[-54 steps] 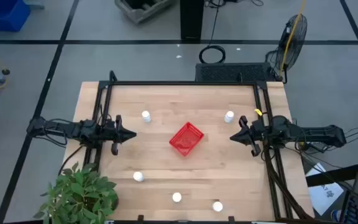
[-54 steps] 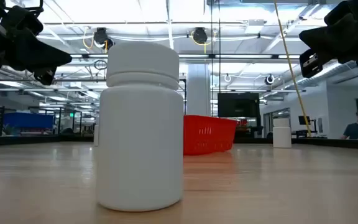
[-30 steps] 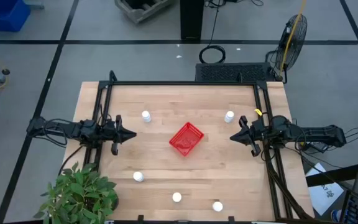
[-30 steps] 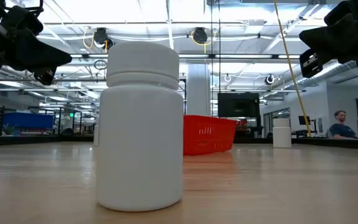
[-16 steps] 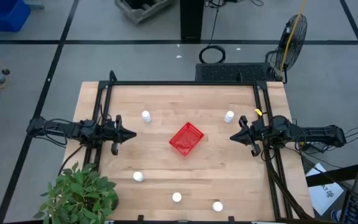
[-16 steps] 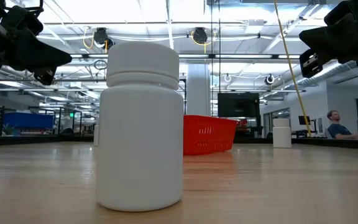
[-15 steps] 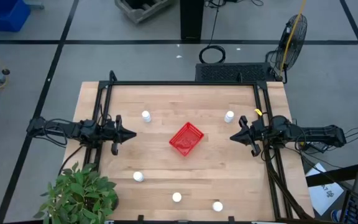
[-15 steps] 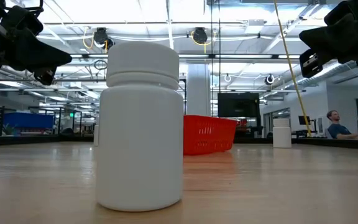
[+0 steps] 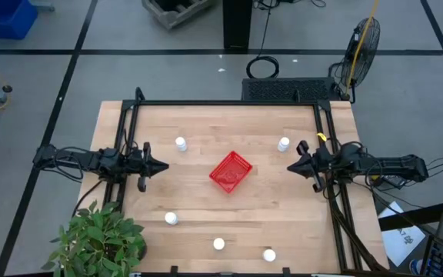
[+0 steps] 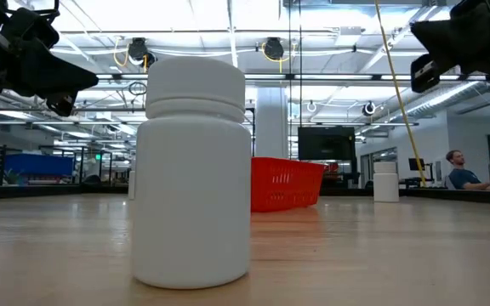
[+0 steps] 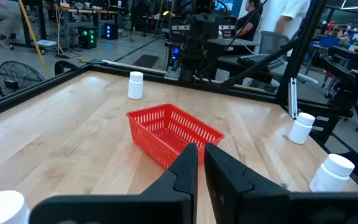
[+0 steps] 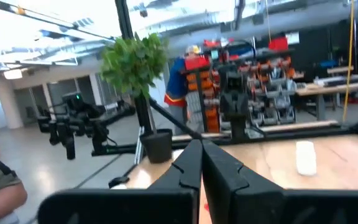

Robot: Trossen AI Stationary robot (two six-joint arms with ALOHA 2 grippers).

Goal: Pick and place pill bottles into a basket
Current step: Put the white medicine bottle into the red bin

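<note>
The red mesh basket (image 9: 230, 171) stands on its base mid-table; it also shows in the low view (image 10: 286, 183) and the left wrist view (image 11: 173, 132). Several white pill bottles stand upright on the table: far left (image 9: 181, 143), far right (image 9: 284, 144), near left (image 9: 171, 218), and two by the near edge (image 9: 218, 245) (image 9: 268, 255). One looms close in the low view (image 10: 192, 170). My left gripper (image 9: 164, 166) hovers shut and empty left of the basket. My right gripper (image 9: 291, 167) hovers shut and empty right of it, near the far right bottle.
A potted plant (image 9: 98, 240) stands at the table's near left corner. Dark frame rails (image 9: 229, 103) run along the far, left and right edges. A person (image 10: 462, 170) sits in the room behind. Bare wood lies all around the basket.
My right gripper has risen a little and its nose has tipped up, staying shut. The bottles, the basket and my left arm have kept still.
</note>
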